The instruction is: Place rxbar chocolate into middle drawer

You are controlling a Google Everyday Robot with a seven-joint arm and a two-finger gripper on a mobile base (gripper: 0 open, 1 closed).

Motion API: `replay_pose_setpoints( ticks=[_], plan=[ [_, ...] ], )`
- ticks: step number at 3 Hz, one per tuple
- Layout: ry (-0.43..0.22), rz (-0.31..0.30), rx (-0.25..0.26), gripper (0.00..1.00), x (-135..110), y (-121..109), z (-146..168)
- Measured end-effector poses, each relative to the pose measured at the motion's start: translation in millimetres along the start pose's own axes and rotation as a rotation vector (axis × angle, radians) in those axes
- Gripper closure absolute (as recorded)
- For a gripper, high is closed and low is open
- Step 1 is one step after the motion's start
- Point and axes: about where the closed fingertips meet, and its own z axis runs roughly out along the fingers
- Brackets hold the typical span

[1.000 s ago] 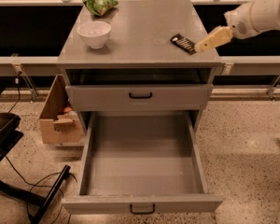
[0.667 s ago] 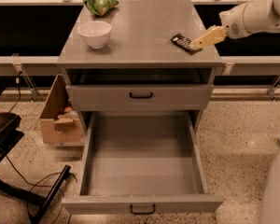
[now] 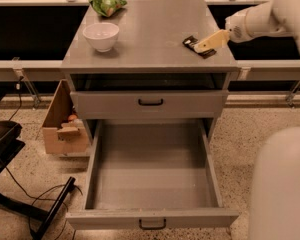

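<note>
Currently: an open brown cardboard box (image 3: pixel 65 129) sits on the floor beside the grey metal cabinet's (image 3: pixel 150 59) left side. On the bench top, a round white ceramic bowl (image 3: pixel 101 35) stands near the left edge, and a crumpled green snack bag (image 3: pixel 106 3) lies at the back edge by the back-left corner, apart from the bowl. Below the top, the grey drawer with the taller front panel (image 3: pixel 150 104) is closed. The middle drawer (image 3: pixel 152 216), wide, grey and flat-bottomed with a small black handle, is pulled fully out toward the camera. The rxbar chocolate (image 3: pixel 190 41), a small flat bar in a black wrapper, lies on the bench top near the right edge, toward the front-right corner, not in the drawer. The cream-coloured gripper (image 3: pixel 202 45) reaches in from beyond the right edge, its tip over the bar and overlapping it. The gripper is open; can't tell whether it touches the bar. The white arm (image 3: pixel 262 20) extends off right.
</note>
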Motion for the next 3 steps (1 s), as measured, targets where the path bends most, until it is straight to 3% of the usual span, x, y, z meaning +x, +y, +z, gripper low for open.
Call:
replay_pose_setpoints(
  ticks=[2,3],
  plan=[
    [0.114,0.131,-0.007,0.0,20,-3,45],
    [0.146,0.15,-0.022,0.0,21,3,62]
  ],
)
